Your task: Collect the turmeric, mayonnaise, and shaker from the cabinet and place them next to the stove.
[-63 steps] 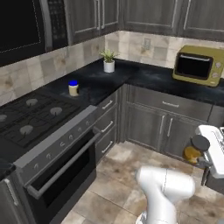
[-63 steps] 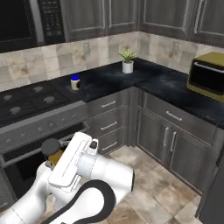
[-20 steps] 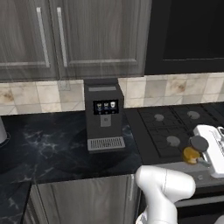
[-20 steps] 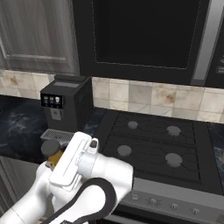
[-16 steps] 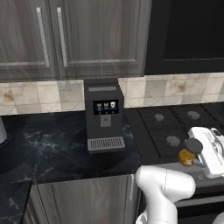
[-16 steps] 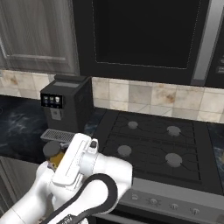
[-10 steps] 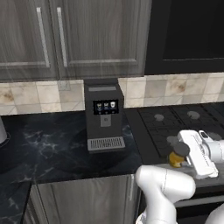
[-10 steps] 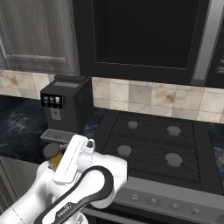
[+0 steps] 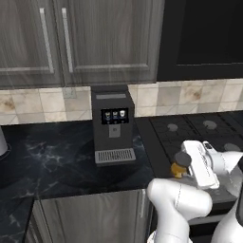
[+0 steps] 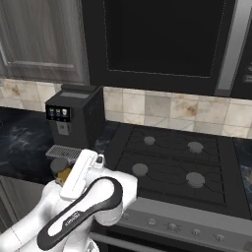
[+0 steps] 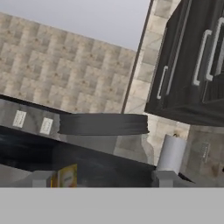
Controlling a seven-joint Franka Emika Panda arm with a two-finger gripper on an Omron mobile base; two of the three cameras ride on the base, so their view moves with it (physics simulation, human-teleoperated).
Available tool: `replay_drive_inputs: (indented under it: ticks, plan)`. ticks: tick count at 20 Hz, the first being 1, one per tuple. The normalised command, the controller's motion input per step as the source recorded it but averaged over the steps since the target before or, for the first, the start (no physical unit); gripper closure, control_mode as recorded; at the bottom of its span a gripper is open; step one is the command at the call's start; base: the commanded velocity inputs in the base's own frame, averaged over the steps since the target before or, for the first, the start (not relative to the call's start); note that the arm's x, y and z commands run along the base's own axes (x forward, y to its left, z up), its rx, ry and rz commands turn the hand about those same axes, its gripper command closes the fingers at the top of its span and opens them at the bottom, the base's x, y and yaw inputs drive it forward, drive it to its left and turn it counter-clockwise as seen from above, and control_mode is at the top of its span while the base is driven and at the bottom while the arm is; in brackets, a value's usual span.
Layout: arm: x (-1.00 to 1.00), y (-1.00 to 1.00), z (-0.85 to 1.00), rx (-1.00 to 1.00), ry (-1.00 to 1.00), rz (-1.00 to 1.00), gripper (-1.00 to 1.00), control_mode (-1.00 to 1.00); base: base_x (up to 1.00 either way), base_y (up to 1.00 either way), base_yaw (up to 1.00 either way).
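— While the hand (image 11: 102,178) is this close to its camera, what do you make of its state?

— It is pinching the turmeric (image 11: 103,131). The grey lid spans the gap between the two fingertips (image 11: 162,177), and a scrap of yellow label shows low down. The jar's base is cut off at the bottom of that view.

— And from the base cameras?

— The turmeric (image 9: 179,164) stands roughly upright, lid uppermost, at the end of the white forearm, low over the front edge where desk (image 9: 47,161) meets stove (image 9: 204,128). The placing spot, I judge, is the narrow dark strip between the coffee machine (image 9: 113,126) and the stove, just ahead of the jar and slightly to the left.

— Anything hard to read?

— In the right base view the hand covers the lower right of the jar (image 10: 62,171), so the pads' contact is hidden. How high the jar hangs above the desk I cannot tell.
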Motion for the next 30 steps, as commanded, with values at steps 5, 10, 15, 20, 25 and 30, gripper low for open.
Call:
replay_drive_inputs:
  ticks: [5,10,15,20,25,30]
  plan:
    - [0.61,0.01,-0.01,0.00,0.01,0.06,1.00,-1.00,0.00,0.00,0.00]
    - [0.56,0.00,-0.10,-0.05,0.03,0.07,1.00,-1.00,0.00,0.00,0.00]
    - [0.60,0.00,-0.12,-0.12,0.14,0.06,1.00,-1.00,0.00,0.00,0.00]
    - [0.54,0.00,-0.27,-0.11,0.15,0.08,1.00,-1.00,0.00,0.00,0.00]
    - [0.56,0.00,-0.47,-0.02,0.06,0.11,1.00,-1.00,0.00,0.00,0.00]
    - [0.52,0.00,-0.49,0.01,0.01,0.14,1.00,-1.00,0.00,0.00,0.00]
